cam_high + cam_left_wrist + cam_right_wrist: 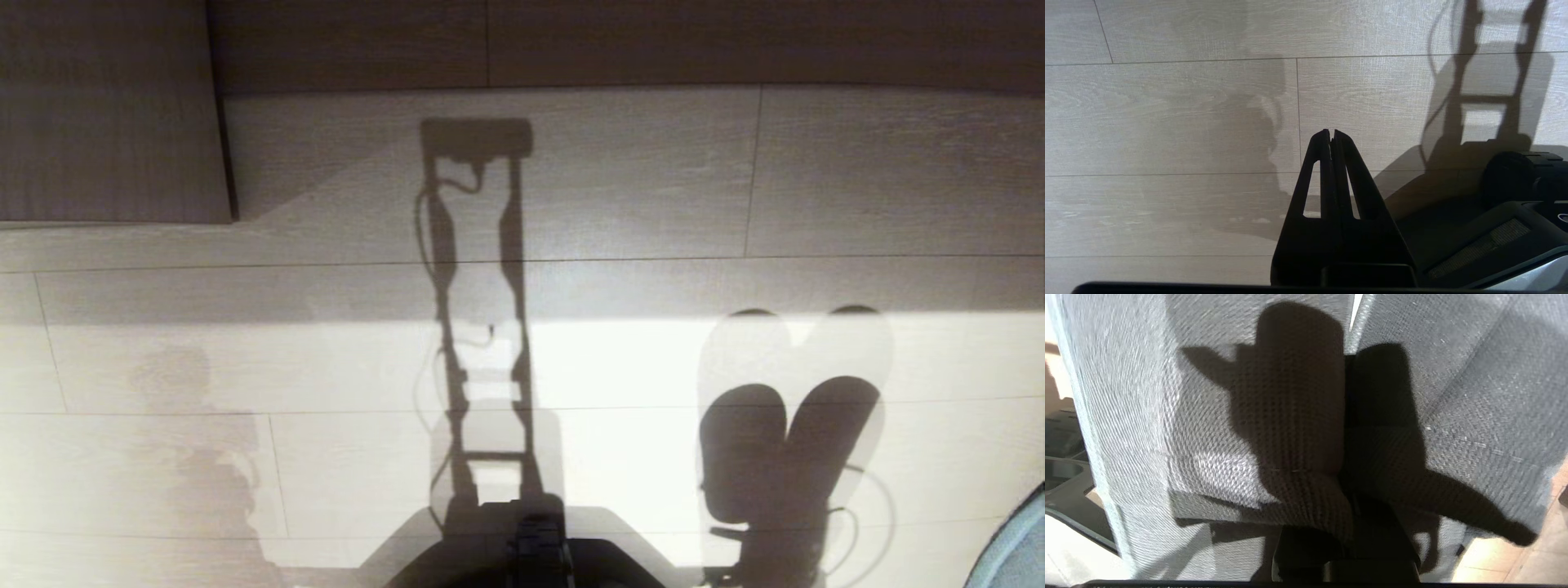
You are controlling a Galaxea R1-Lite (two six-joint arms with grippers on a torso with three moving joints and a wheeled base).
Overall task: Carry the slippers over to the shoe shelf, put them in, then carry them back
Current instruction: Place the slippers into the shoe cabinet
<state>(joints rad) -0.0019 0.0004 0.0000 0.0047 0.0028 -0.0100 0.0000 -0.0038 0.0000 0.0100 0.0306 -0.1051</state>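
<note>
A: Two slippers [1208,416], grey woven fabric, side by side, filling almost the whole right wrist view. Narrow gap between them.

B: Held?

A: Yes. Right gripper [1349,539] clamped on the pair, mostly buried under fabric and its own shadow. Only the dark body visible close to the lens.

B: In the head view?

A: Just a grey-blue edge of the slippers [1016,539] at the lower right corner of the frame. Off the floor [163,457], judging by the shadow of the pair [788,449] cast on the planks at lower right, well apart from that edge.

B: Left side?

A: Left gripper [1331,134] pinched fully together, fingertips touching, nothing between them. Hanging over bare pale wood-grain floor [1167,122]. Part of the robot base [1515,212] beside it in the left wrist view.

B: Rest of the head view?

A: Robot base [531,559] at bottom centre. Long shadow of the robot's frame [478,286] running up the middle of the picture. Fainter shadow at lower left. Darker wood-grain panel [106,106] in the upper left corner, dark band [653,41] along the top edge. Cannot tell what piece of furniture those belong to.

B: Floor lighting?

A: Bright across the lower half, dimmer across the upper half.
</note>
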